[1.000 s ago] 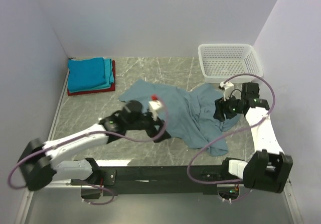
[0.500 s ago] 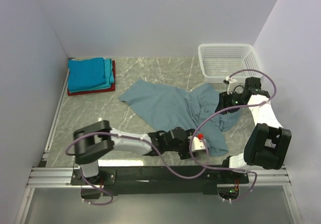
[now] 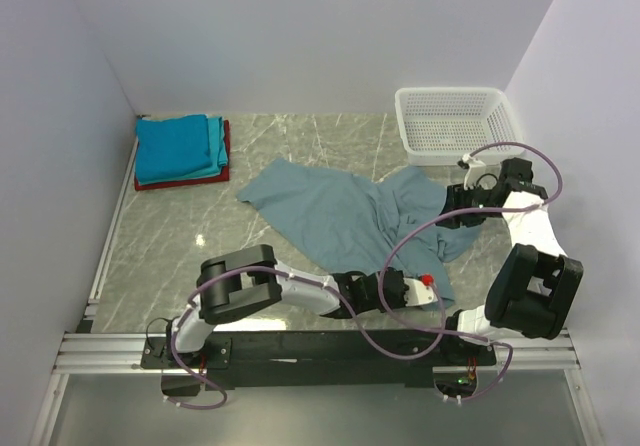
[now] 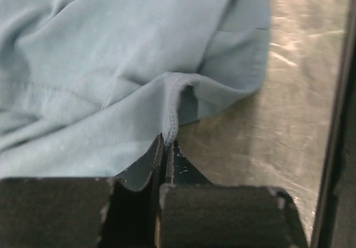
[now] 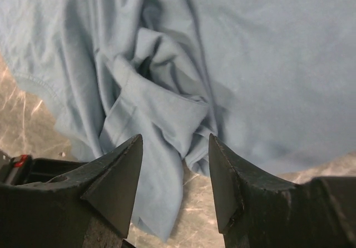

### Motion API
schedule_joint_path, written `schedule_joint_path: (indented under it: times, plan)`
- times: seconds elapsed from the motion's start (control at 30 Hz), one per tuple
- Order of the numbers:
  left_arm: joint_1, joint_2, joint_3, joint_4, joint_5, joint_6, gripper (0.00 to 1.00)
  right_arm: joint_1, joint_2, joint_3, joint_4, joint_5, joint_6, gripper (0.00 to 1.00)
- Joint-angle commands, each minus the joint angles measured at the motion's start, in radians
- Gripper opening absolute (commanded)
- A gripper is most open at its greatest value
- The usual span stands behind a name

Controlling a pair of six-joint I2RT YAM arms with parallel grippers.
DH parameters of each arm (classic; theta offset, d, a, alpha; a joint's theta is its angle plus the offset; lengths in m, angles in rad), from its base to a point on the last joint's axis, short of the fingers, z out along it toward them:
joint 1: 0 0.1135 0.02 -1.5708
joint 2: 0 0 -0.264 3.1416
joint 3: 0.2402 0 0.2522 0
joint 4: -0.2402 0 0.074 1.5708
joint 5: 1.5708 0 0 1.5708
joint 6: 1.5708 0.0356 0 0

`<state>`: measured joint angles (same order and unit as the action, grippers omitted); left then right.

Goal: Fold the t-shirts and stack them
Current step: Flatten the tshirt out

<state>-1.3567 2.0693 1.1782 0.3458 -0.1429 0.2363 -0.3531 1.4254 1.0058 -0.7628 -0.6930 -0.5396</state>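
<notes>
We see a grey marbled table [image 3: 170,256], and across its middle and right lies the large grey-blue t-shirt [image 3: 335,211], unfolded and rumpled. One corner reaches toward the far left, and its bunched right part runs down to the near edge. At the far right corner stands a white mesh basket [image 3: 455,121], apart from the shirt. At the far left corner sits the stack of folded t-shirts [image 3: 178,148]: a bright blue one on top, a teal one under it showing along the right and near edges, and a red one at the bottom showing as a thin border. The left arm [image 3: 290,291] reaches low along the near edge toward the right, and the left tool [image 3: 420,291] sits at the shirt's near right corner. In the wrist view we find this left tool [image 4: 167,148] closed tight on a stitched hem [image 4: 171,112], a small ridge of cloth rising from between its two fingers, with bare table just to the right. The right arm [image 3: 530,231] bends in from the right side, and the right tool [image 3: 452,211] is over the shirt's far right part. In its own wrist view the right tool [image 5: 175,142] has its fingers spread apart with nothing between them, above a crumpled fold of cloth, and we cannot tell whether the tips touch the fabric.
</notes>
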Motion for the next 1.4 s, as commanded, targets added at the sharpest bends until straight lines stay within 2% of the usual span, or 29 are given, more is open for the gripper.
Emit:
schedule_joint_path:
  times: [0.0, 0.2, 0.3, 0.4, 0.43, 0.53, 0.73, 1.0, 1.1, 1.13, 1.2, 1.23, 1.27, 1.3, 1.37]
  plan:
    - [0.004, -0.09, -0.018, 0.042, -0.182, -0.086, 0.0, -0.024, -0.007, -0.009, 0.08, 0.036, 0.07, 0.58]
    - [0.07, -0.345, -0.267, 0.036, -0.22, -0.23, 0.0, -0.026, 0.049, 0.048, 0.132, 0.138, 0.135, 0.57]
    - [0.122, -0.582, -0.408, 0.001, -0.245, -0.362, 0.0, -0.024, 0.066, 0.063, 0.128, 0.122, 0.115, 0.57]
    - [0.166, -0.728, -0.535, -0.05, -0.207, -0.433, 0.0, -0.021, 0.07, 0.059, 0.122, 0.115, 0.093, 0.57]
    - [0.166, -0.803, -0.583, -0.065, -0.192, -0.437, 0.0, -0.018, 0.079, 0.053, 0.146, 0.134, 0.098, 0.57]
    - [0.165, -0.899, -0.64, -0.079, -0.159, -0.46, 0.0, -0.011, 0.113, 0.03, 0.222, 0.239, 0.108, 0.57]
    - [0.165, -0.952, -0.695, -0.114, -0.155, -0.522, 0.0, -0.003, 0.239, 0.068, 0.281, 0.412, 0.136, 0.57]
    - [0.165, -1.028, -0.775, -0.091, -0.175, -0.574, 0.0, 0.065, 0.362, 0.129, 0.283, 0.527, 0.145, 0.56]
    - [0.165, -1.057, -0.787, -0.103, -0.178, -0.585, 0.0, 0.106, 0.372, 0.128, 0.263, 0.543, 0.135, 0.49]
    - [0.165, -1.066, -0.789, -0.11, -0.179, -0.586, 0.0, 0.115, 0.375, 0.128, 0.251, 0.547, 0.13, 0.4]
    - [0.166, -1.101, -0.79, -0.122, -0.184, -0.585, 0.0, 0.126, 0.379, 0.134, 0.223, 0.523, 0.124, 0.29]
    - [0.166, -1.117, -0.787, -0.148, -0.195, -0.583, 0.0, 0.125, 0.369, 0.136, 0.214, 0.511, 0.122, 0.11]
    - [0.166, -1.13, -0.782, -0.163, -0.202, -0.583, 0.0, 0.126, 0.357, 0.131, 0.212, 0.503, 0.118, 0.05]
    - [0.165, -1.168, -0.775, -0.177, -0.205, -0.581, 0.0, 0.125, 0.315, 0.125, 0.215, 0.483, 0.115, 0.0]
    - [0.165, -1.215, -0.766, -0.223, -0.227, -0.58, 0.0, 0.123, 0.258, 0.111, 0.206, 0.46, 0.095, 0.0]
